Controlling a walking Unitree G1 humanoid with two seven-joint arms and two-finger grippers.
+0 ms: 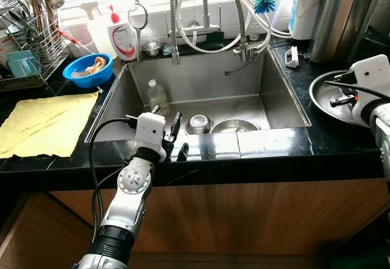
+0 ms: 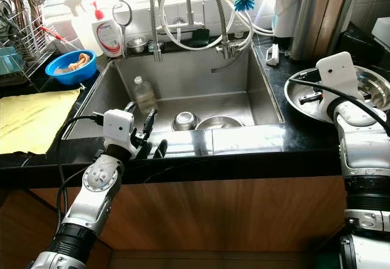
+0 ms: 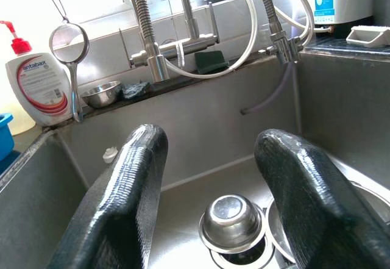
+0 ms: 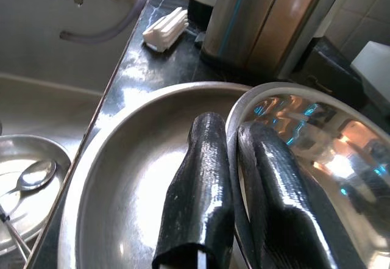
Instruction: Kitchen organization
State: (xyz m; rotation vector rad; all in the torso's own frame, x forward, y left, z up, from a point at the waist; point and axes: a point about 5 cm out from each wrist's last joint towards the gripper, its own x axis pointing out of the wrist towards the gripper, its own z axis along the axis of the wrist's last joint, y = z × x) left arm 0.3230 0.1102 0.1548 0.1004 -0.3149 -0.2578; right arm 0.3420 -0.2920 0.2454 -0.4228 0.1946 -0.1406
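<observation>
Left gripper (image 1: 177,136) hangs over the sink (image 1: 277,107) with its jaws spread, right gripper (image 4: 234,202) pinches a steel plate rim.

Nearest, at the sink's front edge, the left jaws are wide apart and empty, pointing in at a small steel bowl (image 3: 231,220) lying upside down on the sink floor. A flatter dish with a spoon (image 4: 33,174) sits beside that bowl, and a clear bottle (image 1: 157,95) stands in the sink's left corner. On the black tabletop (image 1: 292,74) right of the sink, the right jaws are closed on the rim of the upper plate (image 4: 304,129), which rests inside a larger plate (image 4: 122,177). Behind the sink stands the faucet (image 1: 175,19), with a blue bowl (image 1: 88,71) off to its left.
</observation>
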